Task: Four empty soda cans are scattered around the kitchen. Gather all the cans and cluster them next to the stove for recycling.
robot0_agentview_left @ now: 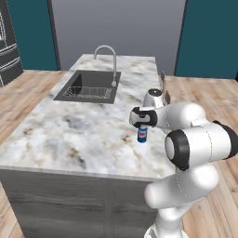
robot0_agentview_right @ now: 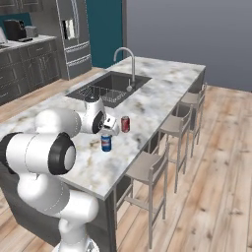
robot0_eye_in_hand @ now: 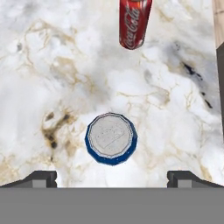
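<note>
The gripper [robot0_eye_in_hand: 112, 177] hangs with jaws spread wide and empty above the blue soda can [robot0_eye_in_hand: 111, 138], which stands upright on the marble island counter [robot0_agentview_left: 69, 135], a red soda can [robot0_eye_in_hand: 133, 22] nearby. Empty, it should be light, thin-walled and slick; pinch its sides mid-height, gently

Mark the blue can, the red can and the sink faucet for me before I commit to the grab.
blue can [robot0_eye_in_hand: 111, 138]: hand view, on its silver top.
red can [robot0_agentview_right: 125, 124]: right base view, on its side wall.
sink faucet [robot0_agentview_left: 113, 56]: left base view, on the arched neck.
</note>
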Robot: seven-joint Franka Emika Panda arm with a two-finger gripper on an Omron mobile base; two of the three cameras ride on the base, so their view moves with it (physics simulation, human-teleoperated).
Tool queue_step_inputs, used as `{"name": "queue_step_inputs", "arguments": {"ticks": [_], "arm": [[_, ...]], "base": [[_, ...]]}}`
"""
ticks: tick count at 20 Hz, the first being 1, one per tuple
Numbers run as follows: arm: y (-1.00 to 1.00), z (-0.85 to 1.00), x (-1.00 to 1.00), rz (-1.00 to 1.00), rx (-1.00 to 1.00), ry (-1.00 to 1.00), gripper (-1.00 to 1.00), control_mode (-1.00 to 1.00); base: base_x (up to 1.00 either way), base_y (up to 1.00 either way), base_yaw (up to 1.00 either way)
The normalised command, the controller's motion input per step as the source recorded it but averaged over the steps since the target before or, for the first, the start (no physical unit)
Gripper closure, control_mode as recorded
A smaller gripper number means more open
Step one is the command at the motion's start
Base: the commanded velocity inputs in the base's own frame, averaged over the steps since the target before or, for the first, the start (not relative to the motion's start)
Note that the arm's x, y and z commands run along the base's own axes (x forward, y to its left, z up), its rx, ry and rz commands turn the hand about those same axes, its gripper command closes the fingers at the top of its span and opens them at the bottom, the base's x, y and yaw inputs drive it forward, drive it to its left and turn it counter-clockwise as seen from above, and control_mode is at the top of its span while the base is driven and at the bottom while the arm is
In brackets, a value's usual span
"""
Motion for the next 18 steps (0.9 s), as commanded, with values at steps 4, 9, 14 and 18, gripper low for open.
{"name": "queue_step_inputs", "arguments": {"ticks": [4,9,14,18], "arm": [[0.00,-0.05,0.06,0.00,0.00,0.00,-1.00,-1.00],[0.00,-0.08,0.02,0.00,0.00,0.00,-1.00,-1.00],[0.00,-0.11,0.02,0.00,0.00,0.00,-1.00,-1.00],[0.00,-0.09,0.05,0.00,0.00,0.00,-1.00,-1.00]], "base": [[0.00,0.00,0.00],[0.00,0.00,0.00],[0.00,0.00,0.00],[0.00,0.00,0.00]]}}
